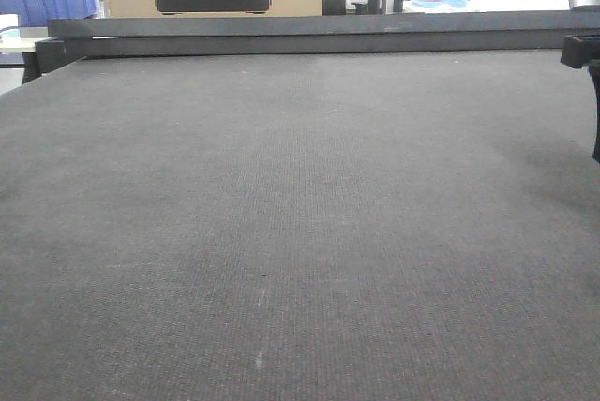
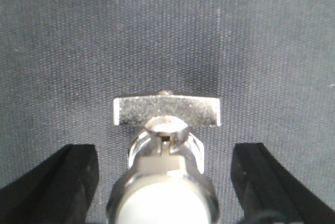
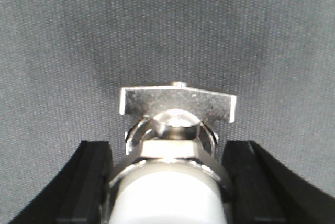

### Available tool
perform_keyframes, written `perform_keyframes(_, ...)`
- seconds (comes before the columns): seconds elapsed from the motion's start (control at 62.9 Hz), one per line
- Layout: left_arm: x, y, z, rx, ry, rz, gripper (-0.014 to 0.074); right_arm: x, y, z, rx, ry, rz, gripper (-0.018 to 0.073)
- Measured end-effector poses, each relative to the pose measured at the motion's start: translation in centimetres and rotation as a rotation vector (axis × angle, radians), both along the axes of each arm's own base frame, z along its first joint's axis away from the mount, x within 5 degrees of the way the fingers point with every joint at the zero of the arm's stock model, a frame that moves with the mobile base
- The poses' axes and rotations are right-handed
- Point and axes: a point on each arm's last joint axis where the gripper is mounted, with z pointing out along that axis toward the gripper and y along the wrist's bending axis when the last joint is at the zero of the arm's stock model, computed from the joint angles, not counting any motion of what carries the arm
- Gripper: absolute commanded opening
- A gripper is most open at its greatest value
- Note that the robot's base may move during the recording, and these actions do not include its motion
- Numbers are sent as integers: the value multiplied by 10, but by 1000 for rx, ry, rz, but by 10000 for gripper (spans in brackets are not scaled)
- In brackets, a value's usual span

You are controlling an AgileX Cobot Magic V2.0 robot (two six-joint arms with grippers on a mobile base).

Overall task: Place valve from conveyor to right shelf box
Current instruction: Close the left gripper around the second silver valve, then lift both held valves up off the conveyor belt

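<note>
- Your left gripper (image 2: 165,150) has its jaws wide open and holds nothing. Bare belt shows on both sides between its fingers (image 2: 73,177) and the left valve (image 2: 166,130).
- The left valve lies on the conveyor (image 1: 300,232), centred between those jaws. Its body runs straight away from the wrist, and its flat handle bar (image 2: 166,111) lies crosswise at the far end.
- Your right gripper (image 3: 167,145) is drawn in much narrower. Its fingers (image 3: 91,177) meet the sides of the right valve (image 3: 175,145) with no belt showing between, so I judge it clamped on the body.
- The right valve lies the same way: body along the wrist's line, handle bar (image 3: 177,103) crosswise beyond the fingertips, belt beneath. (Whether it rests on the belt or hangs just clear, you cannot tell from this view.)
- The relation to watch is that each body's long axis runs square to the closing line, so the jaws squeeze across the round body and leave the handle free ahead of them.
- The front view shows bare belt and its far rail, with a cardboard box and a blue bin beyond; neither valve nor the shelf box appears there.
- The right arm has the grip and the box lies to the right, so it looks like the arm to carry; lift straight up before you swing.
</note>
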Motion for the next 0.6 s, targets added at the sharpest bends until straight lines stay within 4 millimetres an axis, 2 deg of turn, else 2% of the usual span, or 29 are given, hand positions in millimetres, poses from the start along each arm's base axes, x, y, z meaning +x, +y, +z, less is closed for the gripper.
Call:
perform_keyframes(0.175,0,0,0,0,1,0,410,0,0,0,0,-2,-2,-166)
perform_keyframes(0.302,0,0,0,-2,1,12,342,0,0,0,0,-2,-2,-166)
perform_keyframes(0.445,0,0,0,-3,0,21,155,0,0,0,1,-2,-3,-166)
perform_keyframes(0.573,0,0,0,-1,2,21,-95,1,0,0,2,-6,-3,-166)
perform_keyframes(0.604,0,0,0,-1,2,21,-110,1,0,0,2,-8,-3,-166)
